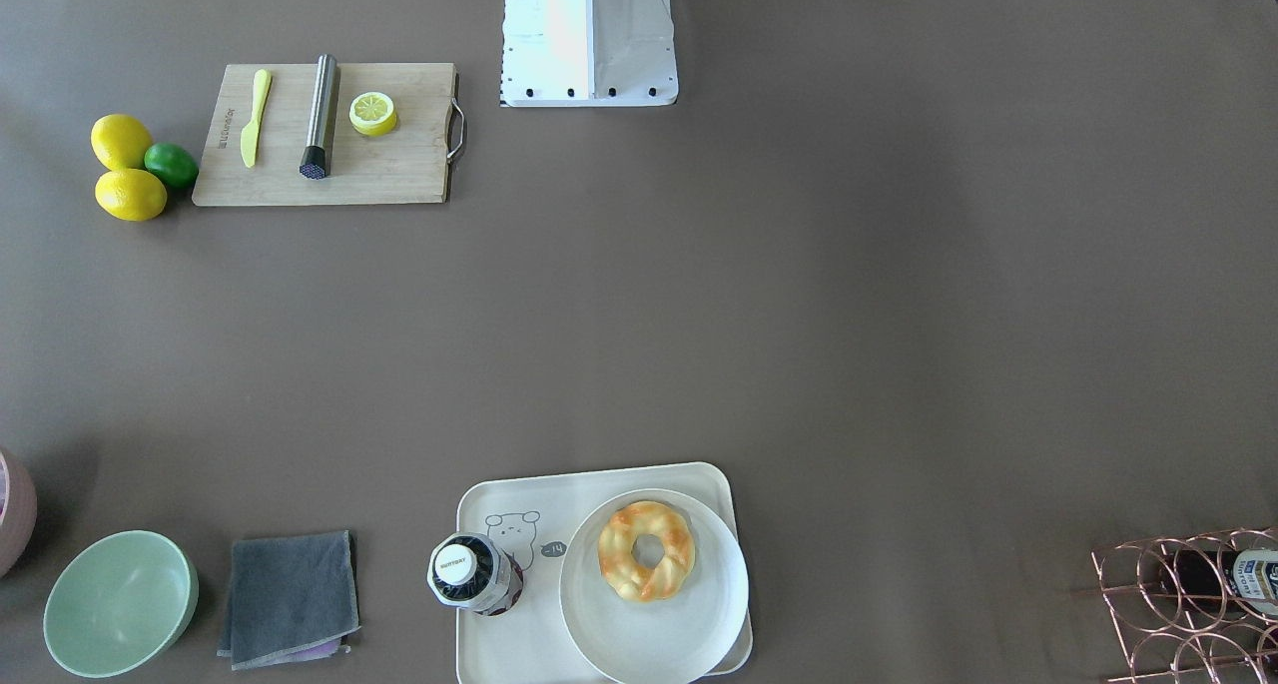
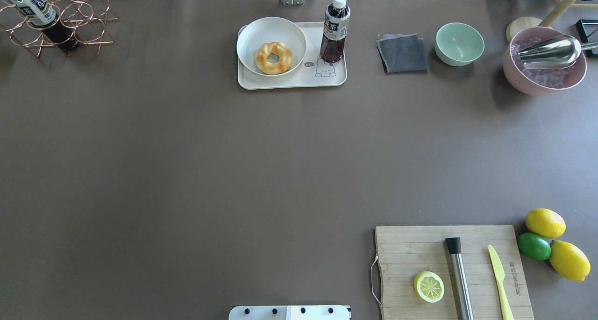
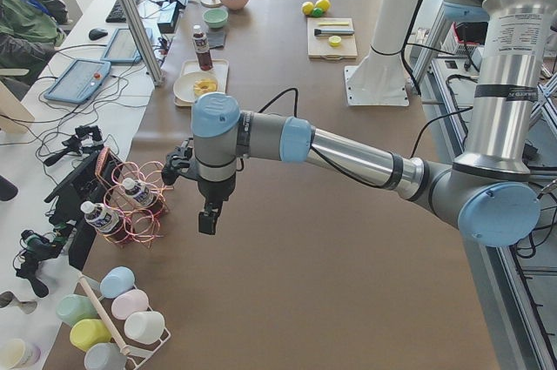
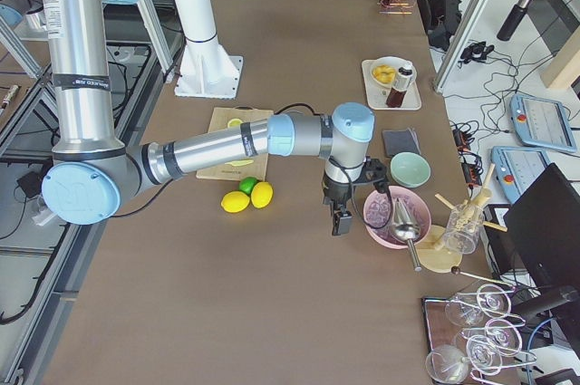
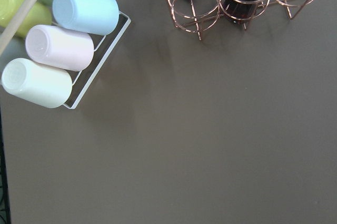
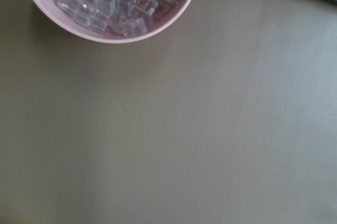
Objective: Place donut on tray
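Left gripper (image 3: 209, 218) hangs over bare table nr wire rack (image 3: 144, 213), left end; open or closed, can't tell. Right gripper (image 4: 341, 220) beside pink ice bowl (image 4: 375, 218), right end; likewise can't tell. Donut (image 2: 274, 58) lies in white plate (image 2: 254, 34); plate on tray (image 2: 289, 81) w/ bottle (image 2: 334, 30), far table edge, left of mid.

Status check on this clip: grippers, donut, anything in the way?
Left gripper by bottle rack, right gripper by ice bowl; open or shut unclear. Donut sits on plate on tray. Bottle beside plate.
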Action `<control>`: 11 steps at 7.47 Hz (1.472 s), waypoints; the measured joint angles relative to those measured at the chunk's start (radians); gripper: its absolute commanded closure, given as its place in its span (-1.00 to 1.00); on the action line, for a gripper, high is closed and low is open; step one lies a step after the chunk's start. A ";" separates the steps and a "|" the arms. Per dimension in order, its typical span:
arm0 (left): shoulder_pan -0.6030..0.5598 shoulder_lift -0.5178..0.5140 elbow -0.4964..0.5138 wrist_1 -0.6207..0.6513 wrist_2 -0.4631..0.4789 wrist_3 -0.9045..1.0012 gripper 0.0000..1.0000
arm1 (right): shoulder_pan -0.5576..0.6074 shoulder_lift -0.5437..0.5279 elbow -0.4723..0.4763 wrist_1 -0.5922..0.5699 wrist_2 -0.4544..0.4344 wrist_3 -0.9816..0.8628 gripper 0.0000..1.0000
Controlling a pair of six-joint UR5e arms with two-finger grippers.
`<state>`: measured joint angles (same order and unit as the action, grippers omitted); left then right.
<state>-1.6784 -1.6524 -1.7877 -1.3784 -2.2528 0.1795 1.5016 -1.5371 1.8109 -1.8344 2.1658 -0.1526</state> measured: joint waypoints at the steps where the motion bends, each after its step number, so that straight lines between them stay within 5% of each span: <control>1: -0.021 0.029 0.008 -0.002 0.003 0.032 -0.98 | 0.020 -0.040 -0.007 0.002 -0.002 -0.020 -1.00; 11: -0.032 0.128 0.055 -0.045 -0.024 0.044 -0.98 | 0.076 -0.121 -0.107 0.080 0.076 -0.018 -1.00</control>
<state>-1.7109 -1.5241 -1.7322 -1.4239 -2.2770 0.2233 1.5778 -1.6576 1.7034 -1.7547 2.2423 -0.1709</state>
